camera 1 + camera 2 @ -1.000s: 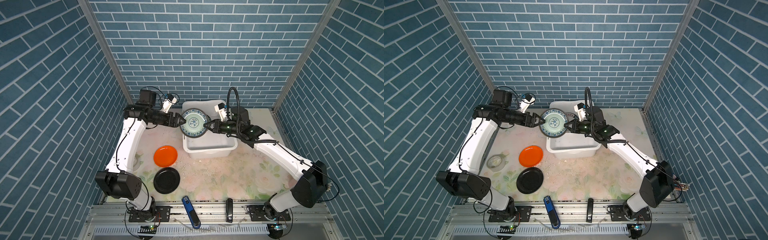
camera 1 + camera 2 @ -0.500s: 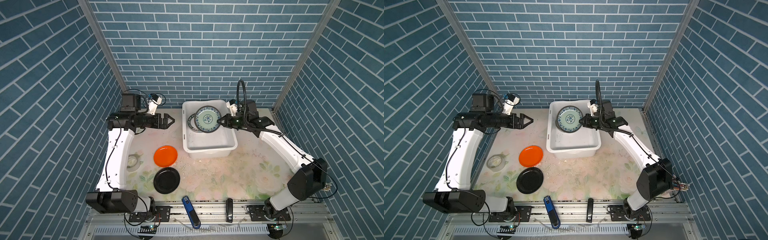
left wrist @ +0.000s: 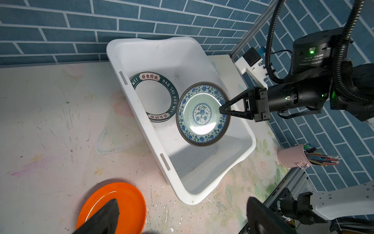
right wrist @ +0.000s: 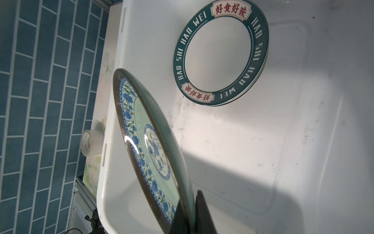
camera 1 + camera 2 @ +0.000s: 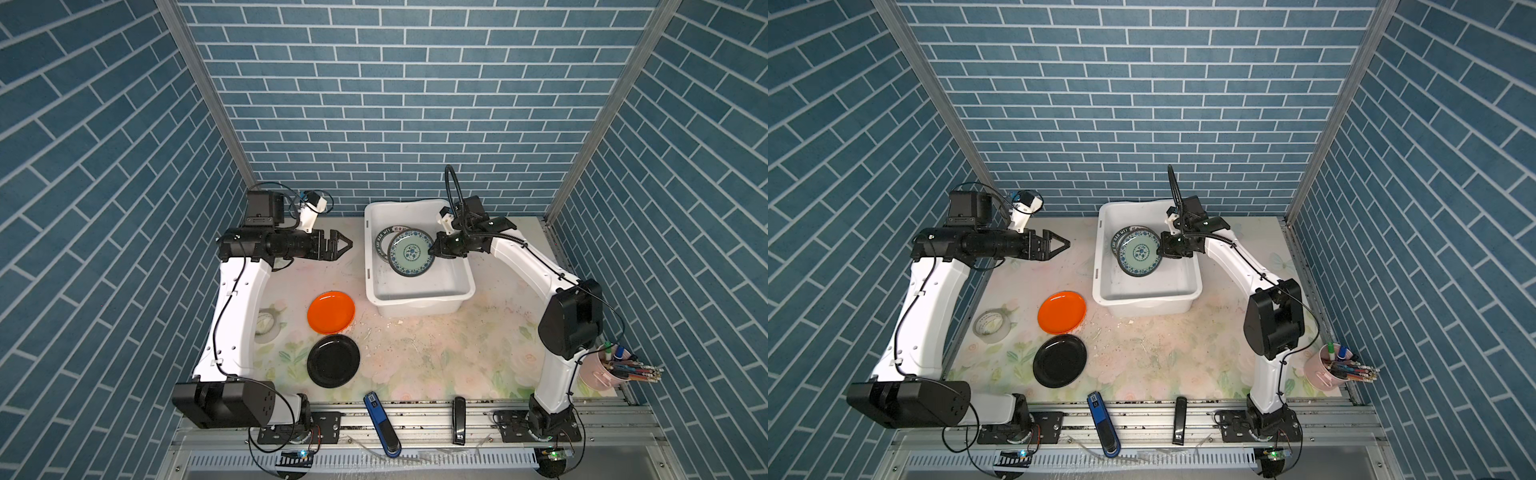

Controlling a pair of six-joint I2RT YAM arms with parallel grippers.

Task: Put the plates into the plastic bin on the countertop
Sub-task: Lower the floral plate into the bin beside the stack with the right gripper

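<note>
Right pincer (image 5: 432,249) clamped on rim of small round teal patterned plate (image 5: 411,252), which is held tilted over the floor of the large white rectangular plastic bin (image 5: 419,305). Left pincer (image 5: 348,245) spread wide, empty, above pale floral table (image 5: 436,353) beside bin. Round orange plate (image 5: 331,306) and round black plate (image 5: 333,360) lie on table.

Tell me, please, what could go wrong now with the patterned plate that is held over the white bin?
1. The right end effector pinches the teal patterned plate only at its rim, and the plate hangs tilted; it might slip or swing.
2. It seems clear of the plastic bin floor; a release here could drop it hard, perhaps onto the lettered-rim plates beside it.
</note>
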